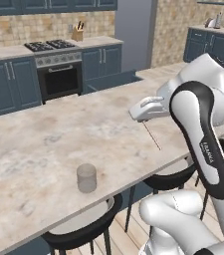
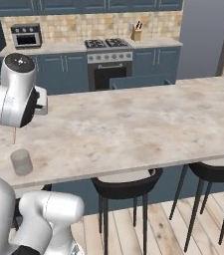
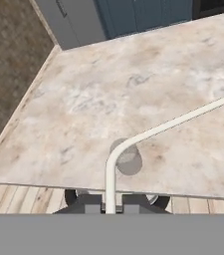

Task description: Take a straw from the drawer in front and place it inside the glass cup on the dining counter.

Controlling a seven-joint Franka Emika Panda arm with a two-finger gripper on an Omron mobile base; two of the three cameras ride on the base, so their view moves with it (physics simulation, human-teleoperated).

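My gripper (image 1: 142,119) hangs over the dining counter (image 1: 44,144), shut on the straw (image 1: 152,135), which slants thin and reddish down from it toward the slab. In the hand view the straw (image 3: 148,132) looks whitish and bent, rising from between my fingertips (image 3: 110,201). The glass cup (image 1: 86,178) stands upright near the counter's front edge, down-left of the gripper. In the hand view the glass cup (image 3: 128,158) lies just beyond the fingertips. In the right base view the arm hides the hand; a short piece of straw (image 2: 14,135) shows above the glass cup (image 2: 21,162). The navy drawer (image 2: 141,81) stands pulled out beyond the counter.
Black round stools (image 1: 83,231) (image 2: 126,182) stand under the counter's near edge. A stove and oven (image 1: 58,69) sit at the back wall, with a knife block (image 1: 77,33) beside them. A microwave (image 2: 25,35) rests on the back counter.
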